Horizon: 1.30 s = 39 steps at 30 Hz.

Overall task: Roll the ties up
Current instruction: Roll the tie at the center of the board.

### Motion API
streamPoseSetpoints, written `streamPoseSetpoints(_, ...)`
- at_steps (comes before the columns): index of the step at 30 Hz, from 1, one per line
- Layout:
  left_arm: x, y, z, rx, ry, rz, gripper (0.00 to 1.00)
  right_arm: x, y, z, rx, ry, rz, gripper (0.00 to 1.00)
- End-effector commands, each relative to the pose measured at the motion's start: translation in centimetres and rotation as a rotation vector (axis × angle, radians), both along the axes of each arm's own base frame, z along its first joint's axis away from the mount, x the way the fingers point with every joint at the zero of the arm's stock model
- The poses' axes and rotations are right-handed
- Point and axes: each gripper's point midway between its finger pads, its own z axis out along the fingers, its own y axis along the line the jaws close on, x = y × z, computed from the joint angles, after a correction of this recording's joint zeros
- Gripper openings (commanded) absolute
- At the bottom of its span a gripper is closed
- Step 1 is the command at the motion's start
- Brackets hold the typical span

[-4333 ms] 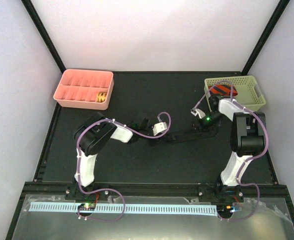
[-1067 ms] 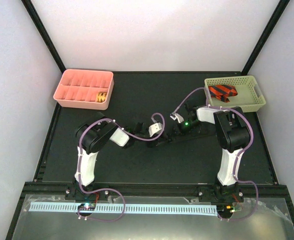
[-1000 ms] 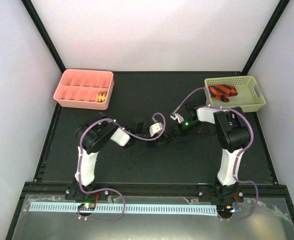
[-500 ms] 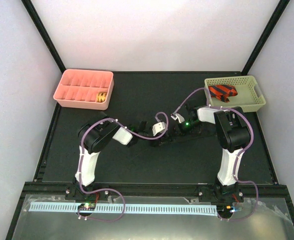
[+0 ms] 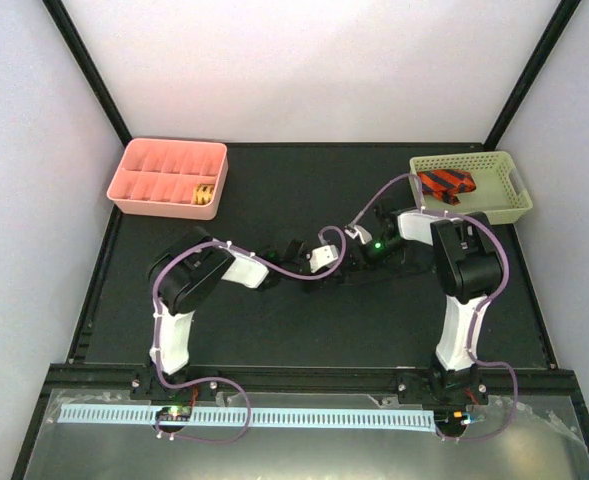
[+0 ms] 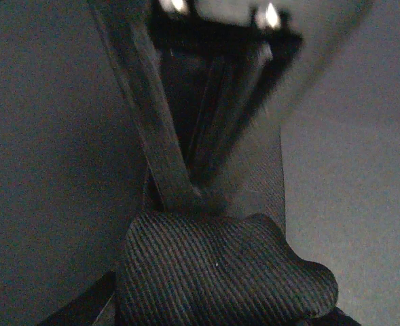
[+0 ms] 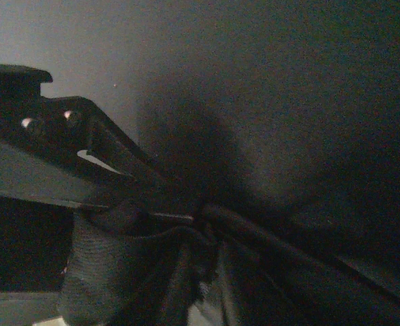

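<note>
Your left hand (image 5: 340, 270) pinches rolled end of black tie (image 6: 220, 275). Unrolled length runs right across frame centre. Right hand (image 5: 362, 261) just beside roll, grip unreadable.

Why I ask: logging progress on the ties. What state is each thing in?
Black tie: one end rolled up, the rest lying on the table.
Striped tie: loosely bunched in the basket.
Yellow tie: rolled, in a tray compartment.
Left gripper: at the black tie, open or shut unclear.
Right gripper: at the black tie, open or shut unclear.
</note>
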Motion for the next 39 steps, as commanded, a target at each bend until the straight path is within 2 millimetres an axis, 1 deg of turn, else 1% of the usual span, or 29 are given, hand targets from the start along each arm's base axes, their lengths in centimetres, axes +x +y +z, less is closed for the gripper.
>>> streamPoseSetpoints(1,-1.7,3.2,-3.4,0.244,0.043,0.018,0.35,1.1,-1.6,1.8,0.017,-0.008,-0.012,0.23)
streamPoseSetpoints(3,-2.0,3.7,-3.8,0.284,0.049,0.019,0.35,0.9,-1.8,3.3,0.061,-0.012,-0.014,0.3)
streamPoseSetpoints(5,-2.1,3.8,-4.0,0.311,0.052,0.02,0.35,0.4,-1.4,4.7,0.115,-0.01,-0.013,0.38)
streamPoseSetpoints(7,-2.1,3.8,-4.1,0.33,0.056,0.018,0.35,-0.1,-1.0,5.6,0.166,-0.003,-0.025,0.46)
streamPoseSetpoints(9,-2.1,3.7,-4.2,0.343,0.063,0.02,0.35,-0.4,-0.4,5.8,0.198,0.019,-0.036,0.49)
streamPoseSetpoints(11,-2.1,3.4,-4.3,0.349,0.064,0.017,0.35,-0.5,0.1,5.4,0.203,0.035,-0.031,0.49)
streamPoseSetpoints(16,-2.2,3.2,-4.5,0.368,0.072,0.017,0.35,-1.4,1.6,3.9,0.171,0.068,0.011,0.42)
streamPoseSetpoints(19,-2.2,3.2,-4.6,0.372,0.072,0.018,0.35,-1.5,1.6,3.1,0.135,0.062,0.016,0.39)
streamPoseSetpoints(23,-2.1,3.2,-4.8,0.377,0.073,0.019,0.35,-1.2,1.3,2.2,0.085,0.051,0.017,0.31)
streamPoseSetpoints(24,-2.1,3.2,-4.8,0.377,0.073,0.018,0.35,-1.1,1.1,1.9,0.07,0.05,0.016,0.3)
streamPoseSetpoints(27,-2.1,3.1,-4.8,0.376,0.074,0.016,0.35,-0.9,0.8,1.2,0.039,0.049,0.011,0.31)
streamPoseSetpoints(28,-2.1,3.0,-4.9,0.376,0.074,0.015,0.35,-0.9,0.7,1.0,0.033,0.054,0.009,0.32)
streamPoseSetpoints(30,-2.1,2.9,-4.9,0.377,0.074,0.014,0.35,-1.0,0.7,0.8,0.023,0.059,0.01,0.38)
streamPoseSetpoints(31,-2.1,2.9,-4.9,0.377,0.074,0.013,0.35,-0.9,0.7,0.8,0.023,0.058,0.011,0.38)
streamPoseSetpoints(32,-2.2,2.9,-5.0,0.378,0.076,0.013,0.35,-0.9,0.8,0.8,0.022,0.057,0.013,0.36)
streamPoseSetpoints(33,-2.2,2.9,-5.1,0.379,0.077,0.012,0.35,-0.9,0.8,0.9,0.022,0.052,0.016,0.32)
streamPoseSetpoints(36,-2.2,2.9,-5.1,0.379,0.077,0.014,0.35,-1.0,0.8,0.8,0.011,0.049,0.022,0.13)
streamPoseSetpoints(38,-2.1,2.9,-5.0,0.38,0.075,0.017,0.36,-1.1,0.6,0.5,-0.001,0.052,0.027,0.03)
streamPoseSetpoints(39,-2.1,3.0,-5.1,0.382,0.076,0.019,0.36,-1.2,0.5,0.4,-0.007,0.053,0.029,0.02)
